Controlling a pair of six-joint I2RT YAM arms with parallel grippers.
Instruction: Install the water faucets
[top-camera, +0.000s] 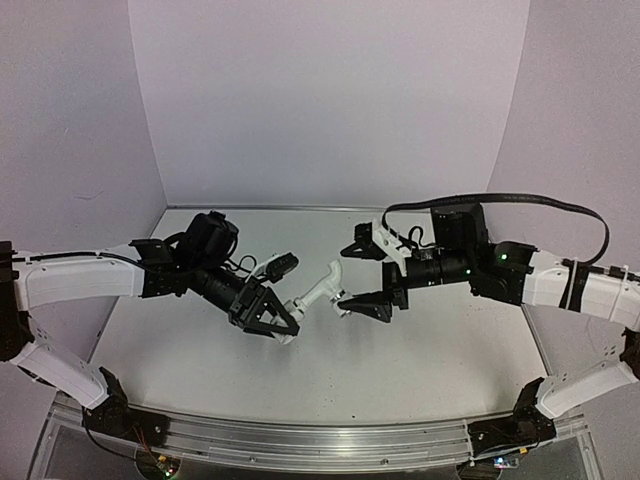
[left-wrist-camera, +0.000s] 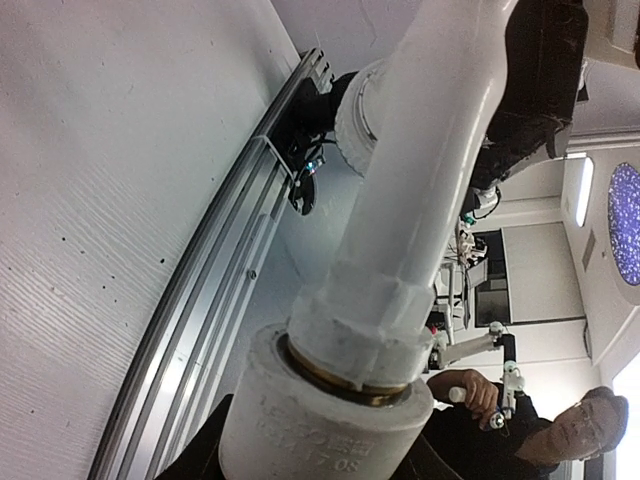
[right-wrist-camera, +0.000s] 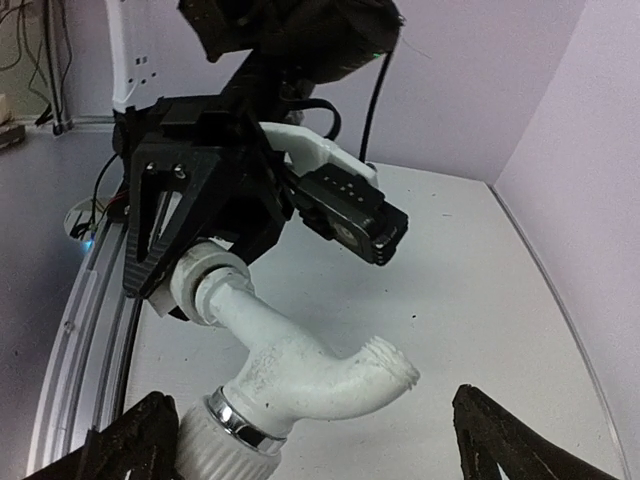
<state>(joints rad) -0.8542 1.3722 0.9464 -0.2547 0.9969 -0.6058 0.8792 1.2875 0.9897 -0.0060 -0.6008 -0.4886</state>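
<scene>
The white faucet hangs above the table between both arms. Its hex end sits threaded into the white elbow fitting, with a brass ring showing at the joint. My left gripper is shut on that fitting, its dark fingers at the sides. In the right wrist view the faucet curves to a spout on the right, and its ribbed knob with a chrome ring is at the lower left. My right gripper is wide open around the faucet, its left finger close beside the knob.
The white table has an aluminium rail along its near edge. Lilac walls close in the back and both sides. A black cable loops over the right arm. Both arm bases stand at the near corners.
</scene>
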